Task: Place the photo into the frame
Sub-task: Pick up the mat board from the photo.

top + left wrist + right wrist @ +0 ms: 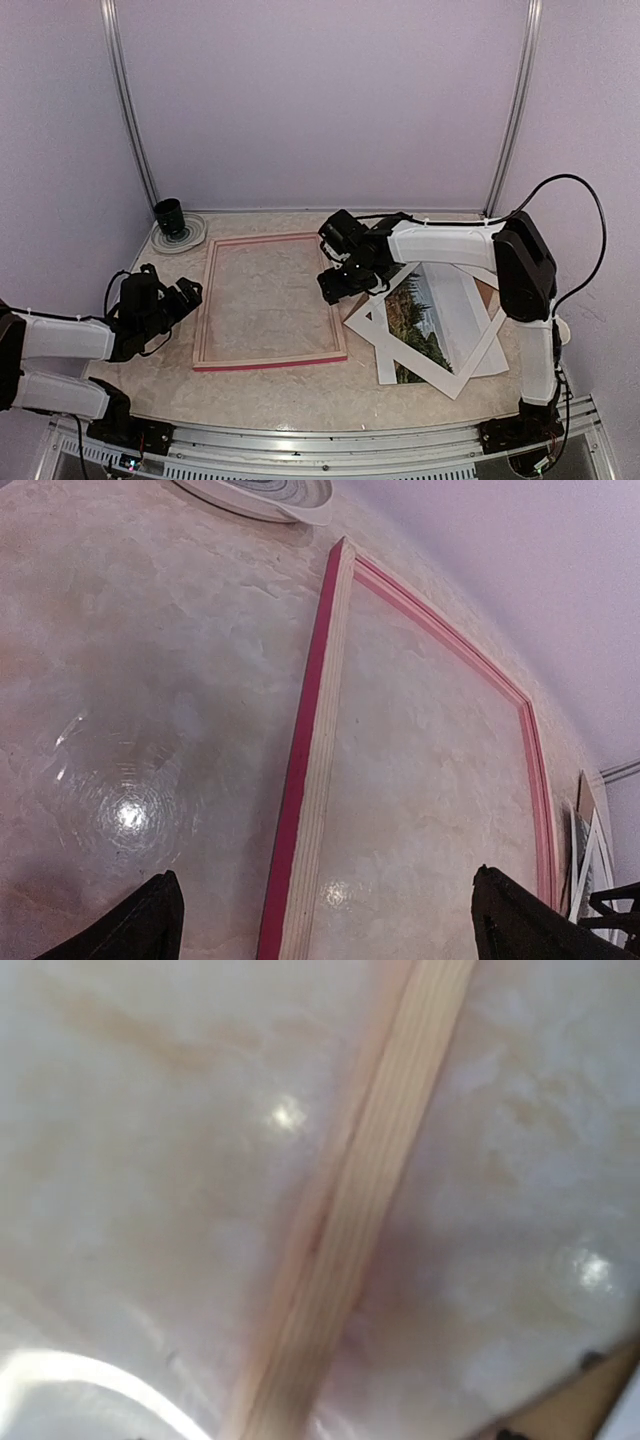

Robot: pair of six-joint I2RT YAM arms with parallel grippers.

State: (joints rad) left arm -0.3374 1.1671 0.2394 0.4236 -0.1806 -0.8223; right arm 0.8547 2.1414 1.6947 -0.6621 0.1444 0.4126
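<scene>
While flat, frame (270, 361) rail beneath right gripper (334, 290).

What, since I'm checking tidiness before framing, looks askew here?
The photo and white mat lie crooked in an overlapping pile right of the frame, partly over a brown board. The frame itself lies flat, pale side up, empty.

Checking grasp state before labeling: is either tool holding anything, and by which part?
Left tool is open and holds nothing. Right tool sits at the right rail of the frame; whether it grips the rail cannot be told.
</scene>
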